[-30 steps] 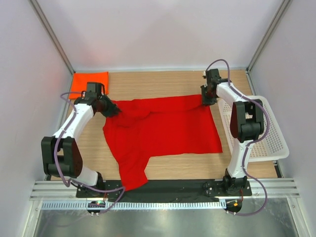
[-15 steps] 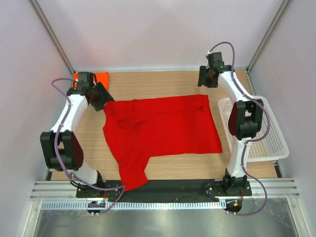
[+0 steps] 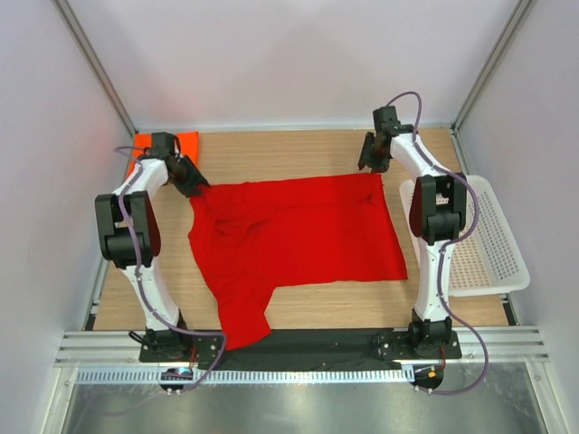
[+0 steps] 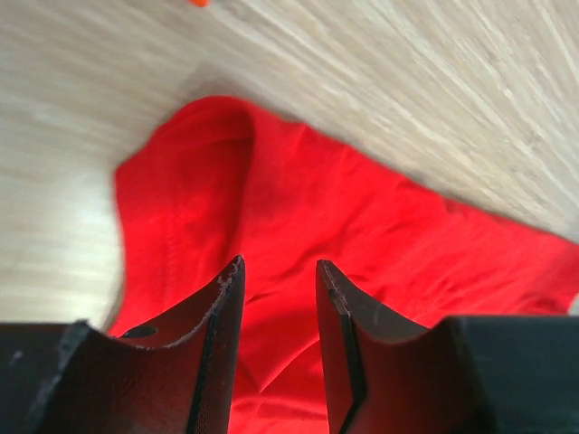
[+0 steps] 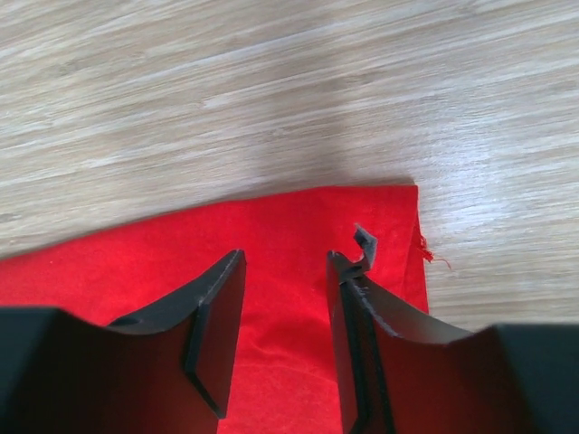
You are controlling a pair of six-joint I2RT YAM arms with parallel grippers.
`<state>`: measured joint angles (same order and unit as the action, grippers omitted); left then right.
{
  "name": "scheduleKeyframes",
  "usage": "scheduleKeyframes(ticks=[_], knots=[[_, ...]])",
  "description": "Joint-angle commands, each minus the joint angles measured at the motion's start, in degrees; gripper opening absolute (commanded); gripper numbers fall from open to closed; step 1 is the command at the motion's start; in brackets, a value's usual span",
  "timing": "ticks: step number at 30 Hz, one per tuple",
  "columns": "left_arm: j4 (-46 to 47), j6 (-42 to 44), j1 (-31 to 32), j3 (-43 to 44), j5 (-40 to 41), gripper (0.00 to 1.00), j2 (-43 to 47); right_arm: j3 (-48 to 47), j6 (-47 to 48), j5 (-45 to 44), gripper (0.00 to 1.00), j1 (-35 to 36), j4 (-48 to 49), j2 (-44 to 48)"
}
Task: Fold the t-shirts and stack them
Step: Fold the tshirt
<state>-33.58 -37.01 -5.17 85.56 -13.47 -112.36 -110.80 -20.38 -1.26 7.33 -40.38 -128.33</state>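
Observation:
A deep red t-shirt lies spread on the wooden table, one part trailing to the near edge. A folded bright orange t-shirt sits in the far left corner, partly behind my left arm. My left gripper hovers over the red shirt's far left corner, jaws open with nothing between them. My right gripper hangs over the far right corner, also open and empty. Both wrist views show red cloth lying flat below the fingers.
A white mesh basket stands at the right edge of the table, beside my right arm. Grey walls close in the back and sides. Bare wood shows behind the red shirt.
Both grippers have let go of the red shirt's far corners. The far edge now lies flat and straighter on the table.

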Motion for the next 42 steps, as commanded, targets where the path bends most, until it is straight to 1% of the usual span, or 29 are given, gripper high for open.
scheduleKeyframes(ticks=[1,2,4,6,7,8,10,11,13,14,18,20,22,26,29,32,35,36,42], knots=[[7.8,-3.9,0.0,0.0,-6.7,0.38,-1.5,-3.6,-1.6,-1.0,0.45,0.1,-0.6,-0.3],[8.4,-5.7,0.0,-0.2,-6.4,0.38,-1.7,-4.0,-0.7,-1.8,0.42,0.1,-1.1,-0.4],[8.6,-7.1,0.1,-0.7,-3.3,0.39,-3.4,-3.7,0.1,-5.0,0.39,0.1,-1.3,-0.4],[7.1,-8.3,-0.1,0.5,-1.3,0.38,-5.4,-3.0,1.0,-7.3,0.36,0.0,-1.1,-0.3],[5.6,-8.3,-0.1,1.6,-0.4,0.38,-6.5,-2.7,1.3,-8.2,0.36,0.0,-0.9,-0.3],[0.9,-8.4,0.0,2.5,0.6,0.38,-8.3,-2.5,1.8,-9.1,0.36,0.0,-0.8,-0.4],[-3.5,-8.0,-0.1,4.4,4.0,0.37,-9.3,-3.1,2.5,-10.2,0.35,0.1,-2.4,-0.8],[-5.1,-7.6,-0.1,4.4,4.9,0.36,-9.3,-2.8,2.7,-9.8,0.36,0.0,-2.4,-0.4],[-5.3,-7.0,-0.1,3.7,8.3,0.36,-9.1,-2.0,2.8,-9.2,0.37,0.0,-1.5,-0.4],[-6.0,-6.6,-0.1,3.8,8.6,0.36,-9.4,-2.2,2.8,-9.1,0.37,0.0,-2.1,-0.6],[-9.7,-3.2,-1.2,6.5,11.8,0.36,-10.4,0.7,1.4,-9.1,0.4,0.1,-3.3,1.8],[-10.4,-1.0,-1.6,7.4,13.1,0.36,-10.2,1.9,0.9,-9.6,0.44,0.0,-4.0,3.0],[-11.7,1.2,-1.6,8.7,13.0,0.36,-10.2,3.5,1.0,-8.6,0.44,0.0,-4.8,4.7],[-12.2,2.2,-1.5,9.6,12.2,0.38,-9.1,5.7,0.6,-5.8,0.42,0.5,-7.8,6.3],[-12.2,2.1,-1.6,9.8,11.5,0.38,-8.4,9.5,0.6,-4.5,0.39,1.3,-6.6,8.2],[-12.2,2.3,-1.7,9.5,11.6,0.38,-7.9,12.8,-0.4,-3.8,0.35,1.4,-4.8,9.9],[-12.2,2.5,-1.6,9.4,11.1,0.38,-7.9,13.9,-1.4,-3.2,0.25,1.5,-4.6,10.5],[-12.2,2.5,-1.5,9.3,10.9,0.38,-7.9,14.6,-2.0,-2.8,0.24,1.3,-4.2,10.6],[-12.0,2.4,-1.6,9.5,9.9,0.38,-8.1,14.7,-5.3,-0.4,0.25,1.4,-2.6,8.7]])
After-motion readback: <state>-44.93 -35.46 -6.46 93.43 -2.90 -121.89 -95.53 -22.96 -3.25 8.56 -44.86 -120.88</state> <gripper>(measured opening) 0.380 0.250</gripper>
